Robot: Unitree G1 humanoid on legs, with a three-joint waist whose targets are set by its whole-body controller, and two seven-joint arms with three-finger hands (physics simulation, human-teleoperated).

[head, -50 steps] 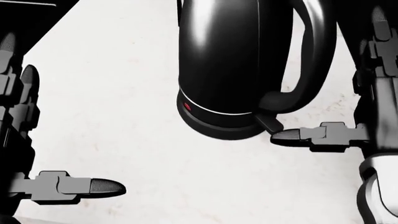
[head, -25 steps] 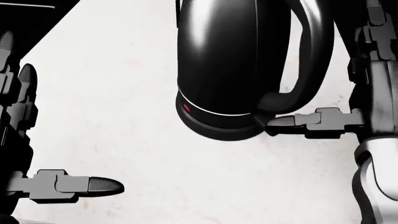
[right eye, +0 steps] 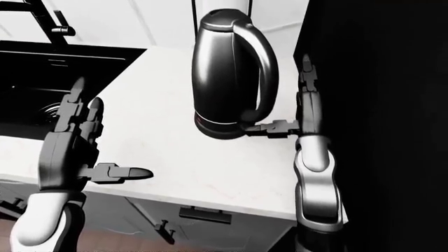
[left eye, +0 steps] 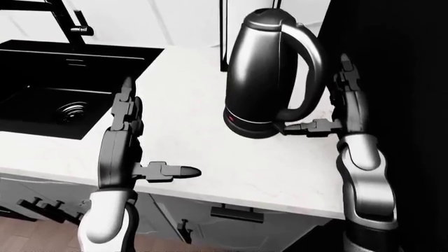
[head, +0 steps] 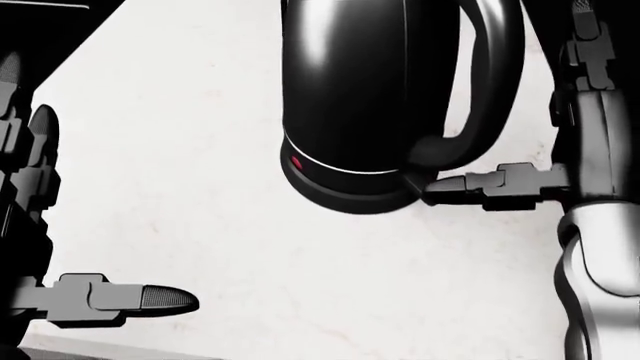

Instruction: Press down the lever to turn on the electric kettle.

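Observation:
A black electric kettle (left eye: 262, 73) stands on the white counter (left eye: 203, 152), its handle to the right. A small red light (head: 296, 163) shows on its base. The lever (head: 418, 184) sticks out under the handle's foot. My right hand (left eye: 323, 105) is open, its fingers (left eye: 348, 86) upright just right of the handle. Its thumb (head: 470, 187) points left and its tip touches the lever. My left hand (left eye: 161, 128) is open and empty over the counter, left of the kettle, thumb (left eye: 172, 171) pointing right.
A black sink (left eye: 42, 94) with a black faucet (left eye: 70, 23) lies at the left in the left-eye view. A tall dark surface (left eye: 392, 52) fills the right side, close behind my right arm. Drawer handles (left eye: 235, 212) show below the counter's near edge.
My right hand has moved up and left, bringing its thumb tip from just below the lever onto it. The kettle sits slightly higher in the head view. The left hand has held still.

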